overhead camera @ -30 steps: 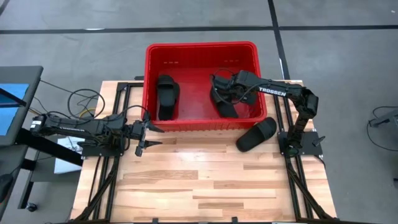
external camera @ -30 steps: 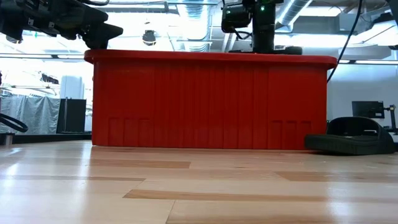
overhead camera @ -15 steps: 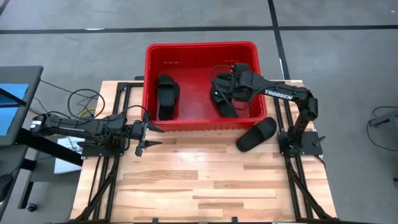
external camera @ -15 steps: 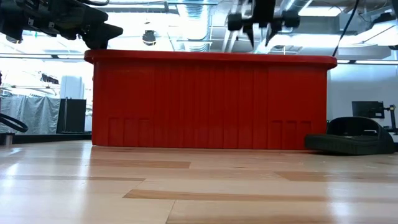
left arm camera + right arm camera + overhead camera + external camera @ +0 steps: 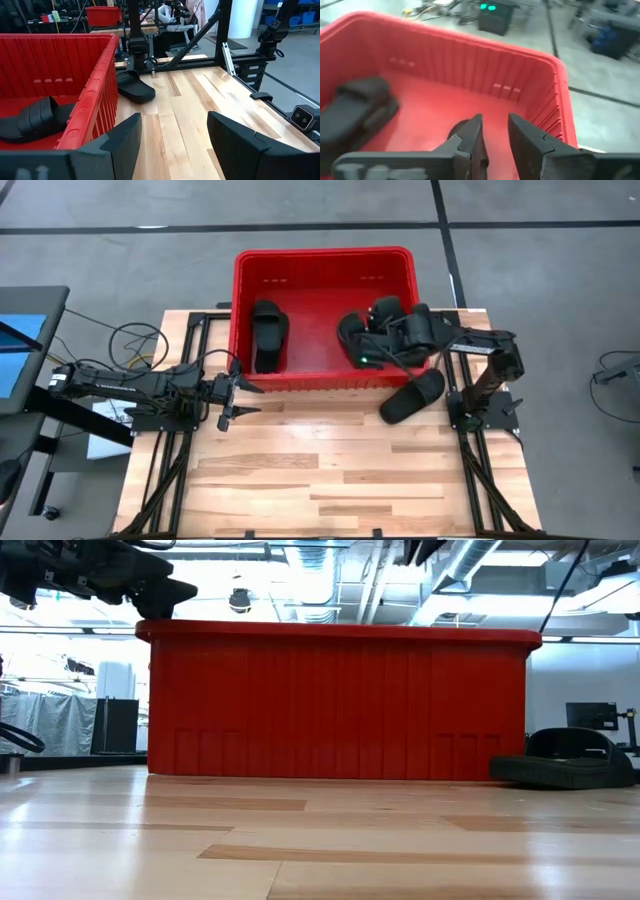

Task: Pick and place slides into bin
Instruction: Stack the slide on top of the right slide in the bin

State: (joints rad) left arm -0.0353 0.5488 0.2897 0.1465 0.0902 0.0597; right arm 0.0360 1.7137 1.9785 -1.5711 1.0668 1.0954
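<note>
Right gripper [image 5: 372,352] fingers nearly closed, empty, over bright red plastic bin [image 5: 322,256] | last matte black slide [image 5: 411,397] on table [image 5: 320,470] beside bin | advice: clear rim, grip strap | left gripper [image 5: 238,400] fingers parted, idle.

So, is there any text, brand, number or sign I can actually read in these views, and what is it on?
None can be read in any view.
Left arm: a faint pale mark that may be lettering, too small to read.
Red bin: no label or number shows on its walls or rim.
Black slides: no brand shows.
</note>
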